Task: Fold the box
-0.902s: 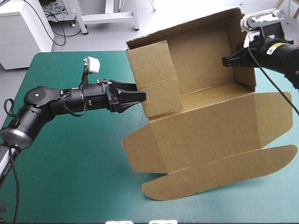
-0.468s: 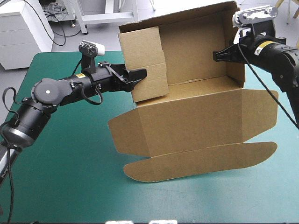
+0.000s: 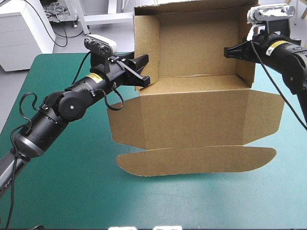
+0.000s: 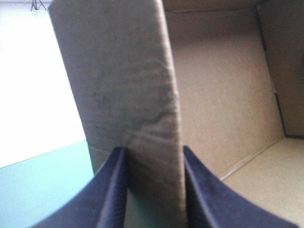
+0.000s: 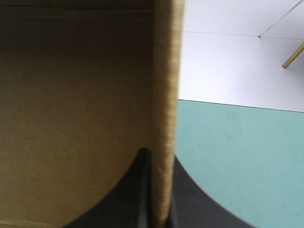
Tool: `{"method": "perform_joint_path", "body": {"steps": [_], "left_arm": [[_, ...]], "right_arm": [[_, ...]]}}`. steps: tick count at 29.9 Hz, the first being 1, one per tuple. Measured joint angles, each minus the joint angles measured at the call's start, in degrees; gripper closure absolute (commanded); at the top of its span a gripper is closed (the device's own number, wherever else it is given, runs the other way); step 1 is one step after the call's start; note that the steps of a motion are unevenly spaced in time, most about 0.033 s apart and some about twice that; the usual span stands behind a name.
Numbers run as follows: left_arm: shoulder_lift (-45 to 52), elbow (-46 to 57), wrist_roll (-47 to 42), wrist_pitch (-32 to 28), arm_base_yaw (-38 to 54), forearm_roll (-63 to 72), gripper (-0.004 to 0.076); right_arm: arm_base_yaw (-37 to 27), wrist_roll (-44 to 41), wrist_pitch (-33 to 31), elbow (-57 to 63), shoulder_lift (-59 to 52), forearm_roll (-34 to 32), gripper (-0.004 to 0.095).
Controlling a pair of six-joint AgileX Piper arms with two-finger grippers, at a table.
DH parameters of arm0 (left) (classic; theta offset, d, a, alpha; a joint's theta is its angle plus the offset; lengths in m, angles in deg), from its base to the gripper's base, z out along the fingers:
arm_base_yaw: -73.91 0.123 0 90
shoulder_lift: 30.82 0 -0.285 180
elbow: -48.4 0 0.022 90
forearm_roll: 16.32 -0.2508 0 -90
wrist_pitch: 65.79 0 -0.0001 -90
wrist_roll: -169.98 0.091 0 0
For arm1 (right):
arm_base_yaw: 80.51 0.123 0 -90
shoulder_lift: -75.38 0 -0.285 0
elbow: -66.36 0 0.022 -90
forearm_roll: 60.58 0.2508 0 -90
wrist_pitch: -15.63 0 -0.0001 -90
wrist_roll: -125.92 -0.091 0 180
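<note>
Left tool (image 3: 145,72) is closing on the box (image 3: 192,120), black fingers (image 4: 111,190) still apart around the left side wall (image 4: 128,85), which stands upright between them. Right tool (image 3: 226,51) is across the way, pressed together on the right side wall (image 5: 164,71), with the board's thin edge rising from between its fingers.

The box is held up over the far side of the surface (image 3: 72,167). Its back wall (image 3: 196,48) is up and reaches past the far edge. Both side walls are raised square to it, making an open tray whose inside shows plain brown board. The lid (image 3: 192,115) is spread toward the near edge, with a short angled wing (image 3: 122,127) on each side and a long tuck flap (image 3: 196,160) with rounded ends in front.

The board is matte and corrugated, creased along its fold lines, with wrinkles across the left wall near the fingers. Open teal-green cover stretches along the near edge, off to the left under the left arm, and in a narrower strip to the right of the lid.
</note>
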Motion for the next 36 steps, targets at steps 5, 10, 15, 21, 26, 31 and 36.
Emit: {"method": "perform_joint_path", "body": {"steps": [5, 10, 15, 21, 26, 31, 36], "left_arm": [[-0.06, 0.00, -0.26, -0.31, 0.05, -0.99, 0.0734], [-0.30, 0.00, -0.49, 0.54, 0.11, -2.49, 0.0734], [-1.62, -0.14, -3.08, 3.13, 0.73, -5.50, 0.0734], [-7.12, -4.07, -18.60, 16.80, 1.11, -23.83, 0.0734], [-12.91, -8.39, -27.54, 31.39, 1.11, -33.03, 0.0734], [-15.37, -10.16, -29.42, 38.33, 0.81, -34.32, 0.0734], [-16.97, -10.42, -29.98, 42.87, 0.72, -34.64, 0.0734]], "right_arm": [[-0.03, -0.62, -0.14, 0.00, 0.41, 1.48, 0.0913], [0.48, -1.10, -1.40, 0.00, 2.18, 2.06, 0.0912], [3.74, -4.36, -2.66, 0.00, 4.03, -2.72, 0.0912], [7.91, -8.27, -8.00, 0.05, 7.35, -7.41, 0.0912], [10.48, -9.97, -12.53, 0.17, 10.90, -6.43, 0.0912], [10.80, -10.62, -16.66, 0.22, 14.24, -4.77, 0.0912], [10.87, -10.56, -19.38, 0.22, 16.39, -3.23, 0.0912]]}}
